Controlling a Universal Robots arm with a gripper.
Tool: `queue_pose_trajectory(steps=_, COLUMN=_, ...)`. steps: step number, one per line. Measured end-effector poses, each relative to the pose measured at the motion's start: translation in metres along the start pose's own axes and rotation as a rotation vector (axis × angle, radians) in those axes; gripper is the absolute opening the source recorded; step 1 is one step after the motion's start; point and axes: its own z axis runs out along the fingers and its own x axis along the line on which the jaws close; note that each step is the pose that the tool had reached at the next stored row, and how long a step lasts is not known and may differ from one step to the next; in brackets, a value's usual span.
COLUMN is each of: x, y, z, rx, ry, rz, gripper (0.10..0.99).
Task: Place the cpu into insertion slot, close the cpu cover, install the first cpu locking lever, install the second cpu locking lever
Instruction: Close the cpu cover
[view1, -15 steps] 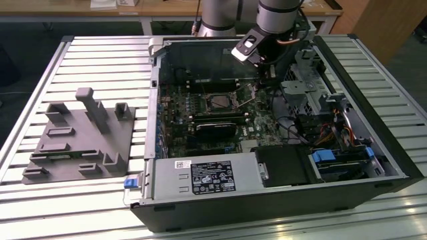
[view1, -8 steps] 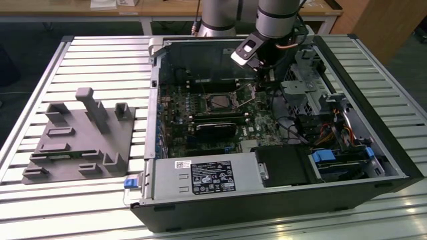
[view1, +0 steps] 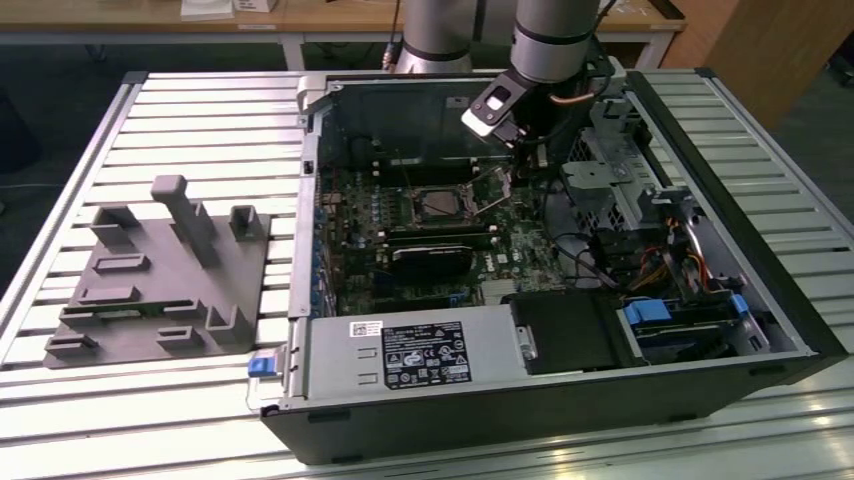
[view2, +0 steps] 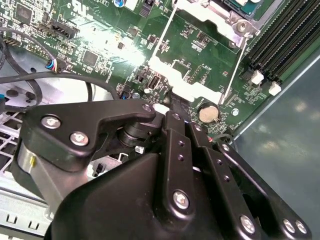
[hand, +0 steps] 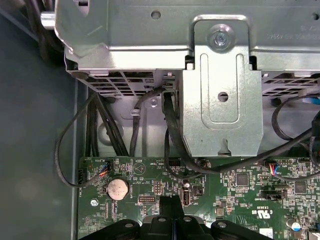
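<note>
Cpu: I cannot tell whether it is sitting in the insertion slot (view1: 441, 205), whose centre is looking dark.
Handling: probably light, stiff, fragile underneath; opposite edges are offering the safest hold.
Claw (hand: 171, 205): fingers looking pressed together, pinching nothing visible, hovering at the slot's 2 o'clock, exterior view.
Views: second wrist view is showing the cpu cover (view2: 220, 15); first wrist view, a metal drive cage (hand: 220, 100).

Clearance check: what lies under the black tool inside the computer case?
Green circuit board with a round silvery coin battery beside the black tool; the patch directly beneath is covered.
</note>
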Motion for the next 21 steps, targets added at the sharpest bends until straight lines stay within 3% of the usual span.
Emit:
queue_pose_trajectory(steps=4, x=0.0000, y=0.0001, z=0.0001, rx=0.003, ry=0.0002, rz=0.000, gripper=0.106)
queue_pose_trajectory(steps=6, x=0.0000, y=0.0002, z=0.0002, rx=0.019, ry=-0.0001, rz=0.000, gripper=0.106)
queue_pose_trajectory(steps=9, x=0.0000, y=0.0008, z=0.0005, rx=0.055, ry=-0.0008, rz=0.000, gripper=0.106)
queue_pose_trajectory(steps=12, x=0.0001, y=0.0016, z=0.0011, rx=0.109, ry=-0.0015, rz=0.001, gripper=0.106)
queue_pose_trajectory(steps=14, x=0.0000, y=0.0020, z=0.0013, rx=0.135, ry=-0.0020, rz=0.001, gripper=0.106)
queue_pose_trajectory(steps=21, x=0.0000, y=0.0009, z=0.0012, rx=0.137, ry=-0.0021, rz=0.001, gripper=0.106)
